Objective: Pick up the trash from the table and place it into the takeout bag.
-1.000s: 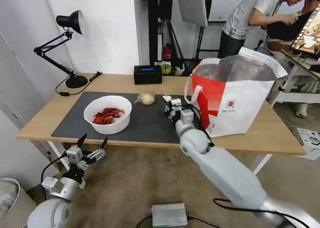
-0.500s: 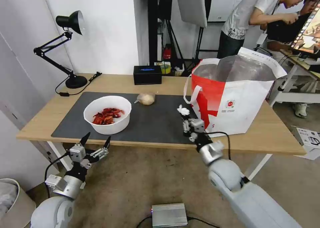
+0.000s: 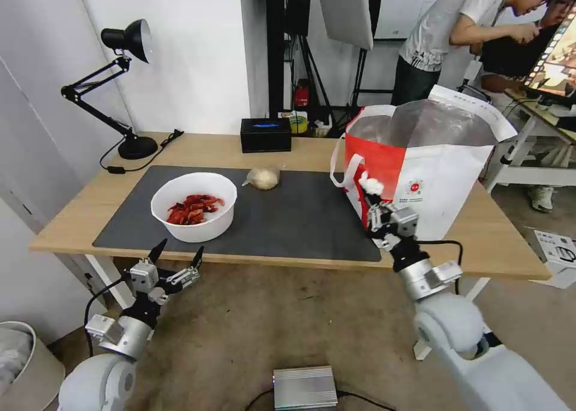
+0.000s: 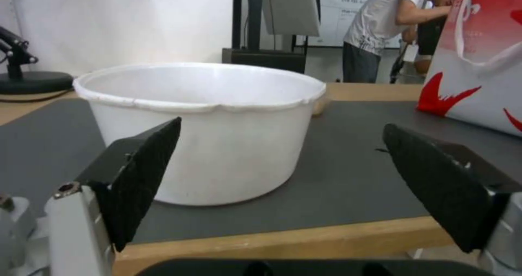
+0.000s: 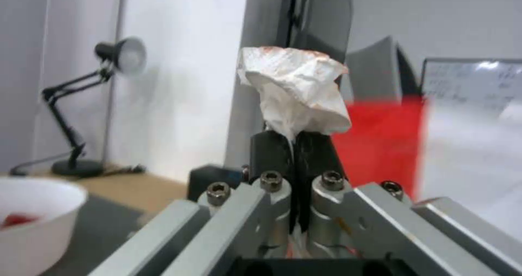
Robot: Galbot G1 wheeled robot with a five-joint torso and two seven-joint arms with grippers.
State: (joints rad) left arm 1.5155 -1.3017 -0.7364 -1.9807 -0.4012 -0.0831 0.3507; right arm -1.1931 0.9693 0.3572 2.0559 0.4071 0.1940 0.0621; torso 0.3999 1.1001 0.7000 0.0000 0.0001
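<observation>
My right gripper (image 3: 373, 202) is shut on a crumpled white tissue (image 3: 371, 185), held up in front of the red-and-white takeout bag (image 3: 420, 171) at the table's right end. In the right wrist view the tissue (image 5: 296, 92) sticks out above the closed fingers (image 5: 272, 149). On the dark mat stand a white bowl of red scraps (image 3: 194, 206) and a beige knotted bag lump (image 3: 263, 177). My left gripper (image 3: 175, 258) hangs open just in front of the table's front edge, a little above its top, facing the bowl (image 4: 206, 125).
A black desk lamp (image 3: 123, 87) and a black box (image 3: 266, 134) stand at the table's back. The light-wood table (image 3: 228, 150) has a grey mat (image 3: 300, 219). A silver box (image 3: 305, 387) lies on the floor. People stand behind the bag.
My right arm has drawn back and swung right, carrying the tissue from the mat's middle up to the bag's front. The left gripper has barely shifted.
</observation>
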